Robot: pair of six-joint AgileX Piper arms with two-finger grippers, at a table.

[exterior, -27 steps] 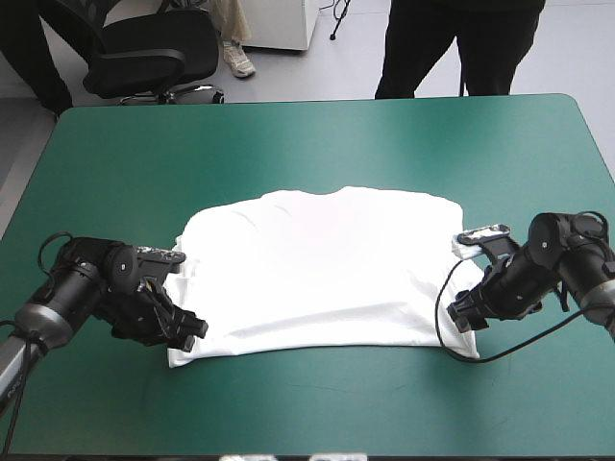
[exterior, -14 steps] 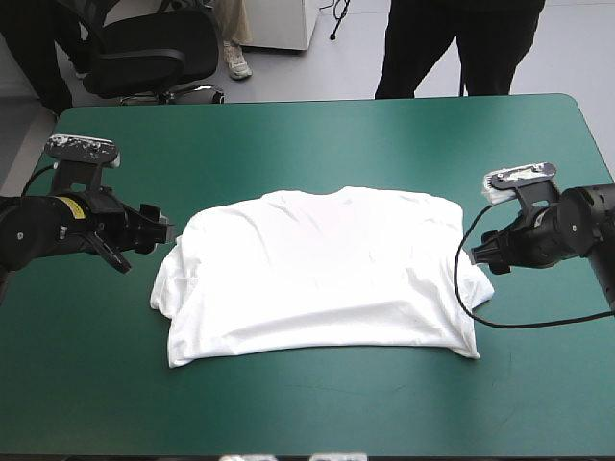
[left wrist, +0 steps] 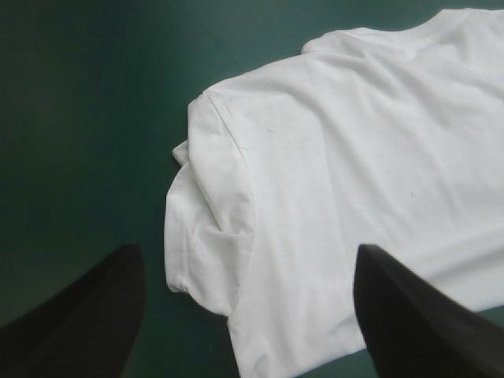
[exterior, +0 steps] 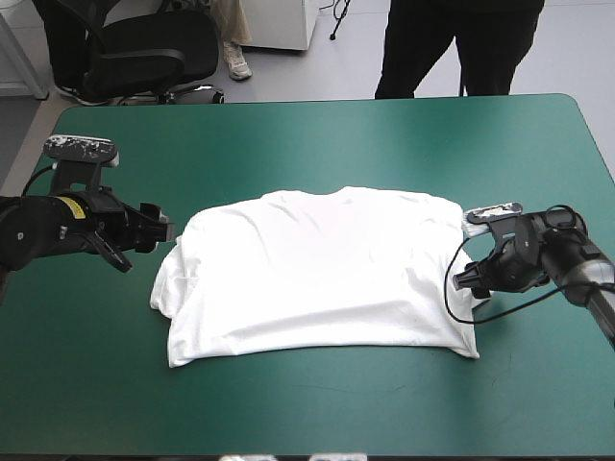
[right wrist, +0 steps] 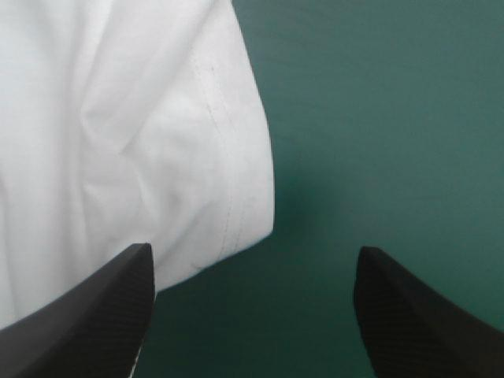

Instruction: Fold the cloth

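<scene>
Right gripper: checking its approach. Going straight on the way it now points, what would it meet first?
Most likely the T-shirt, whose sleeve hem lies just ahead of the open right gripper; depth is unclear, so the teal-green cover beside it could come first.

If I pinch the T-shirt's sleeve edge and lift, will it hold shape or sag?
Probably floppy: the T-shirt lies flat with soft wrinkles and its sleeve is bunched in folds, so a lifted edge would likely drape. It looks thin, so likely light. Pushed, it may ruck up rather than slide whole.
</scene>
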